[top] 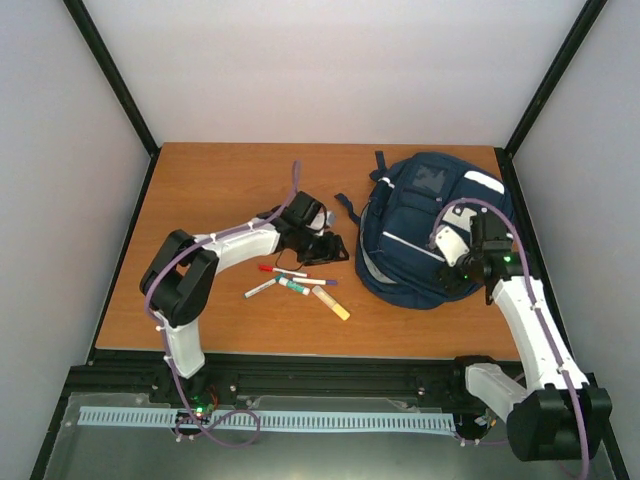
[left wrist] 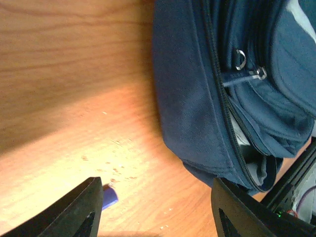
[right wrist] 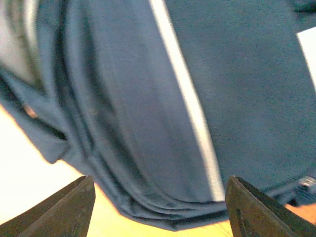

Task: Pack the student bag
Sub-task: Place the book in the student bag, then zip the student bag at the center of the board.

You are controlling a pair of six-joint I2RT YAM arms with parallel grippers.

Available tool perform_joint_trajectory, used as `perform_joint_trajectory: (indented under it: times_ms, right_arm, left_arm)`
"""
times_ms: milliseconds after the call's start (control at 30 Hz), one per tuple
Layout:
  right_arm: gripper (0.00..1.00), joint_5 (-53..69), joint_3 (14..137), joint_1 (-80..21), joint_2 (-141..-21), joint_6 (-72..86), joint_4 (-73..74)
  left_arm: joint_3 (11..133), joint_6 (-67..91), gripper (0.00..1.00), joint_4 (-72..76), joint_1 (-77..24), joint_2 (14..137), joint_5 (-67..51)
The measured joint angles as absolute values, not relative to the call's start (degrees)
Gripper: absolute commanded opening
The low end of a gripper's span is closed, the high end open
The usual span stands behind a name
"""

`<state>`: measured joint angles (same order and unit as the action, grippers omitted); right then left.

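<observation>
While both arms reach inward over the wooden desk [top: 210,190], the student bag [top: 420,215] lies against the right edge, nearer the far right corner.
Pale walls [top: 330,60] and black frame posts [top: 110,70] box the desk in. Near its middle the left gripper [top: 322,245] hangs with fingers [left wrist: 74,212] spread and nothing between them. Just nearside of it, loose marker pens [top: 295,285] lie scattered on the bare wood. On the bag's near right side the right gripper [top: 455,270] hovers over navy fabric, its fingers [right wrist: 266,207] also parted and empty.
</observation>
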<state>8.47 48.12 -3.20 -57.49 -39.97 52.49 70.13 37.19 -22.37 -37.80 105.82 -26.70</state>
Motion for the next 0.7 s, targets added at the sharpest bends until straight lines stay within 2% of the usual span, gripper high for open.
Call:
perform_joint_trajectory:
  times_ms: [400, 700]
  right_arm:
    - [0.87, 11.7, 55.4, 19.8, -71.0, -35.7, 45.6]
    - [0.91, 18.9, 58.2, 28.5, -81.4, -33.7, 44.8]
  left_arm:
    - [80.9, 38.3, 0.62, -21.4, -35.4, 113.6, -27.0]
    - [87.2, 39.2, 0.59, -21.7, -35.4, 120.4, -26.2]
